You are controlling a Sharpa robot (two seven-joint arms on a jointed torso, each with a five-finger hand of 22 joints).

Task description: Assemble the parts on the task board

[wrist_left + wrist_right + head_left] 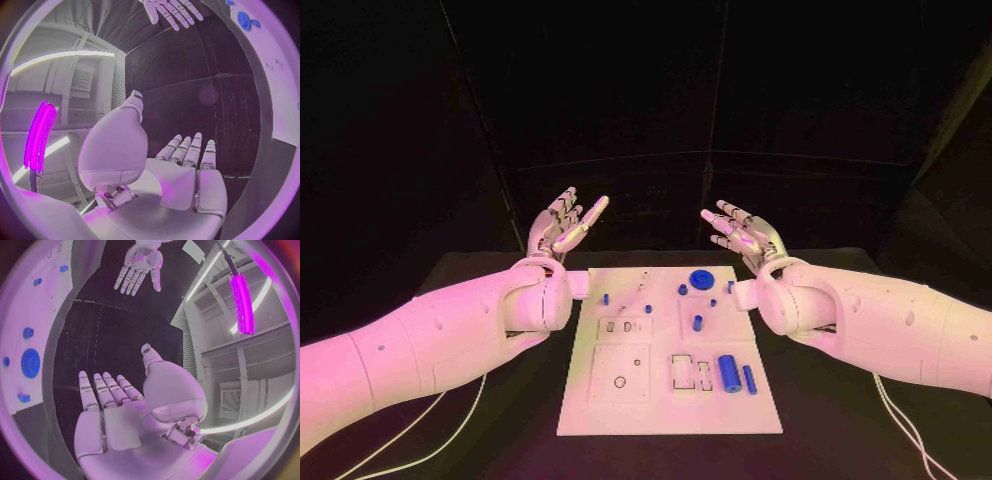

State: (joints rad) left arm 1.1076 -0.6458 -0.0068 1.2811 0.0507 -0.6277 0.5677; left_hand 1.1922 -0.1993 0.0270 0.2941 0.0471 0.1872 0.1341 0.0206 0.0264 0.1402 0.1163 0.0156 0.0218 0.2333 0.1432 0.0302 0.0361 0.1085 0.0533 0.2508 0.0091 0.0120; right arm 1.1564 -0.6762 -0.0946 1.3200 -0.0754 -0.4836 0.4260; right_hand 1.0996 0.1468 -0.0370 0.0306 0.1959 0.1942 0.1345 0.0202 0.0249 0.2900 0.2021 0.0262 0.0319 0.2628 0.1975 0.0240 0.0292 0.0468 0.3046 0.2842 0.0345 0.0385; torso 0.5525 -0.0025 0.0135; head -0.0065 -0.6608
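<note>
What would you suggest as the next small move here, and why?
Probably lower the right hand toward the large blue cylinder on the task board. Both it and the left hand are raised, open and holding nothing, and the blue parts are spread across the board.

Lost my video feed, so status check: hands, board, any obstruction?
Left hand and right hand open, raised beyond the board, holding nothing. Task board untouched, blue parts lying on it. Nothing blocking.

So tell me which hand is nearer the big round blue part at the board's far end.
Right. The right hand hangs open just beyond the round blue part; the left hand hangs open past the board's opposite far corner.
</note>
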